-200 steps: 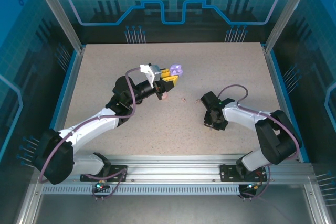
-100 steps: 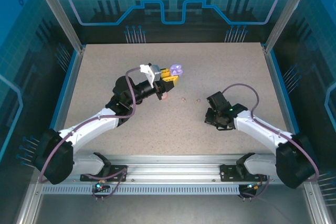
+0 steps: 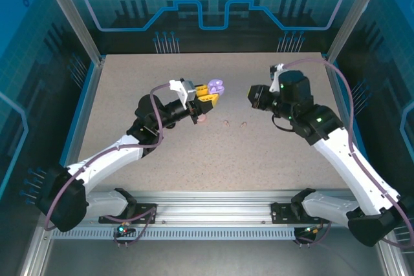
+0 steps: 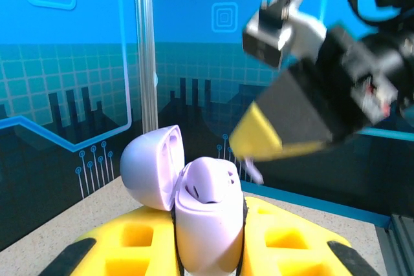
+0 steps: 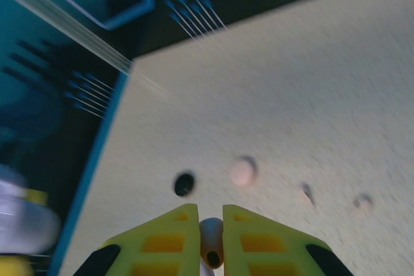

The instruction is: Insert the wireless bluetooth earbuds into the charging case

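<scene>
Two pinches face off: my left gripper (image 3: 208, 95) clamps the open lilac case (image 4: 207, 214) above the far mid-table. Just right, my right gripper (image 3: 253, 97) nips a pale earbud (image 5: 211, 234), stem aimed caseward.

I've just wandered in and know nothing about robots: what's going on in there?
Two robot arms are putting earbuds into a charging case. The left pincer holds a lilac charging case up off the table with its lid open. The right pincer is closed on one small earbud and hovers close to the case; the earbud is not yet inside. Two pale pink earbuds lie loose on the table between the arms.
</scene>
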You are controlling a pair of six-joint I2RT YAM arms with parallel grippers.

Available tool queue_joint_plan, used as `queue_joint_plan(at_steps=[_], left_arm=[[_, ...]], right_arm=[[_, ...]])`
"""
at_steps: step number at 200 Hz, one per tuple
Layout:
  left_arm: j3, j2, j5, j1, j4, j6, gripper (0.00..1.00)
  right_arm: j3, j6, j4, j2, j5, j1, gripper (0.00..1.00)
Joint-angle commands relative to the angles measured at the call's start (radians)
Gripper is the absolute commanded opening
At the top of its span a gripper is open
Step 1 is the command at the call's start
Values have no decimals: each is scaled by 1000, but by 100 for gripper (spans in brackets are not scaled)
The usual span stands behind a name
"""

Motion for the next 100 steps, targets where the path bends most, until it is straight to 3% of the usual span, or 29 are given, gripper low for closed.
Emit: queue_joint_plan(at_steps=[1,47,100], left_arm=[[17,-25,39,-6,-15,16,0],[34,-11,45,-17,-23,13,0],[50,-2,39,-22,-24,12,0]], right_arm=[[78,-59,45,27,-83,15,13],[138,-78,169,64,-136,59,14],[45,-120,325,43,-135,135,13]])
